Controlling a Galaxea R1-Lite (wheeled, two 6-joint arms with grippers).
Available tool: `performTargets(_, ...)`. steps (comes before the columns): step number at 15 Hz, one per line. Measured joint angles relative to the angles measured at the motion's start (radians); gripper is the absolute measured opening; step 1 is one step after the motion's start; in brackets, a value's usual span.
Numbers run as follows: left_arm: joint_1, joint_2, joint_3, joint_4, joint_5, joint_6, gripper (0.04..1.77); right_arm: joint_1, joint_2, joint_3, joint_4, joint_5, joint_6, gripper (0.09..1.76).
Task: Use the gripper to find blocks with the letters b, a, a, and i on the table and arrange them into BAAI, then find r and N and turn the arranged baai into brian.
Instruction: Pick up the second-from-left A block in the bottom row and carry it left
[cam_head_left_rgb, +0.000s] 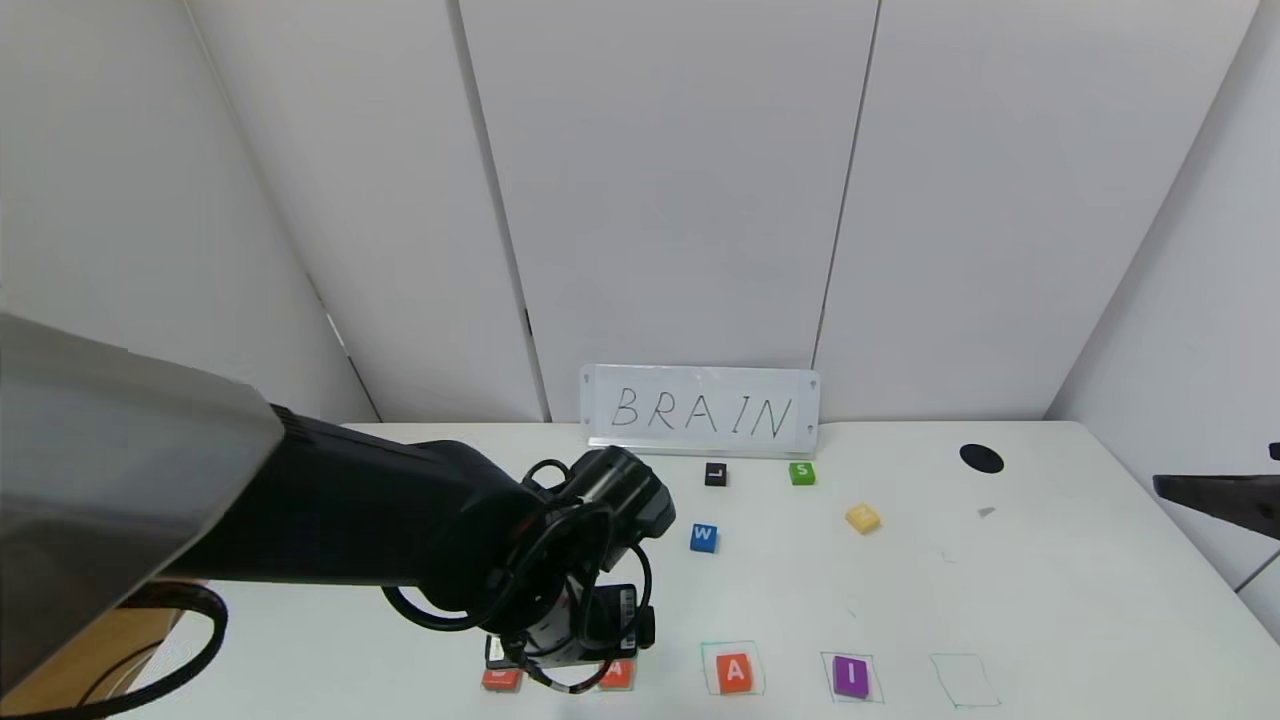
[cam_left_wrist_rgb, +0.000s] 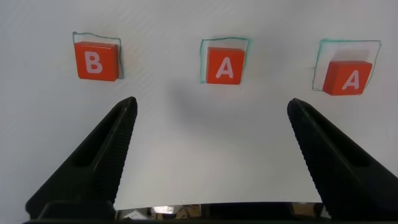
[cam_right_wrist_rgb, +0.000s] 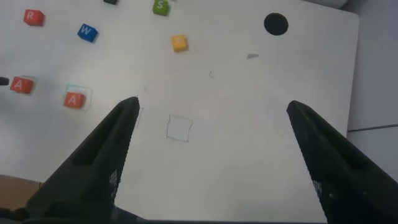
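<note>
1. Blocks (cam_left_wrist_rgb: 97, 61) come first: the red-orange B, the middle A (cam_left_wrist_rgb: 224, 66) and the second A (cam_left_wrist_rgb: 348, 78) sit in a row on the counter (cam_head_left_rgb: 1050, 600), each in or on a green drawn square. The purple I (cam_head_left_rgb: 851, 676) follows in its own square. The second A sits skewed, overlapping its outline's edge.
2. Judging by their look, the blocks are small, light, rigid and smooth-sided. They should slide easily if nudged, so take each by two opposite flat sides, low, and lift straight up.
3. Your left claw (cam_left_wrist_rgb: 208, 155) hangs above the row, released and wide, just short of the middle A. It holds nothing.
4. Your right claw (cam_right_wrist_rgb: 211, 155) is parked off the right side, also spread wide and empty, looking over the counter.
5. The R block (cam_right_wrist_rgb: 33, 17) lies farther back on the left, near the blue W (cam_head_left_rgb: 703, 537). The yellow block (cam_head_left_rgb: 862, 517), likely your N, rests alone toward the right. Its letter is too faint to read.
6. One drawn square (cam_head_left_rgb: 963, 681) past the I has no block in it.
7. The counter is white, flat and slick, with a black round hole (cam_head_left_rgb: 981, 458) at the back right. A card reading BRAIN (cam_head_left_rgb: 700, 412) stands against pale wall panels, with a black L (cam_head_left_rgb: 715, 474) and green S (cam_head_left_rgb: 801, 473) before it.
</note>
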Motion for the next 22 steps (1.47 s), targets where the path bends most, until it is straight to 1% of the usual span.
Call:
performTargets(3,-0.016,0.046,0.008,-0.054,0.005,0.000,1.72,0.001,-0.004,0.002,0.000,0.000,0.000,1.71)
performTargets(6,-0.022,0.083,0.010,-0.058,0.049,-0.003,1.72,0.003,-0.005,0.002,-0.001,0.000,0.000,1.71)
performTargets(7,-0.023,0.096,0.010,-0.059,0.055,-0.003,1.72,0.003,-0.006,0.002,-0.002,0.000,0.000,1.71)
performTargets(10,-0.024,0.120,0.019,-0.092,0.054,-0.005,1.72,0.003,-0.008,0.002,-0.002,0.001,0.000,1.71)
performTargets(13,-0.024,0.146,0.039,-0.184,0.056,-0.007,1.72,0.003,-0.009,0.004,-0.002,0.001,-0.001,1.71)
performTargets(19,-0.025,0.161,0.047,-0.190,0.056,-0.009,1.72,0.003,-0.009,0.006,-0.002,0.003,-0.001,1.71)
performTargets(20,-0.025,0.162,0.049,-0.191,0.056,-0.008,1.62,0.003,-0.009,0.006,-0.002,0.003,-0.001,1.71)
performTargets(22,-0.025,0.162,0.050,-0.191,0.055,-0.007,1.27,0.003,-0.009,0.006,-0.002,0.003,-0.001,1.71)
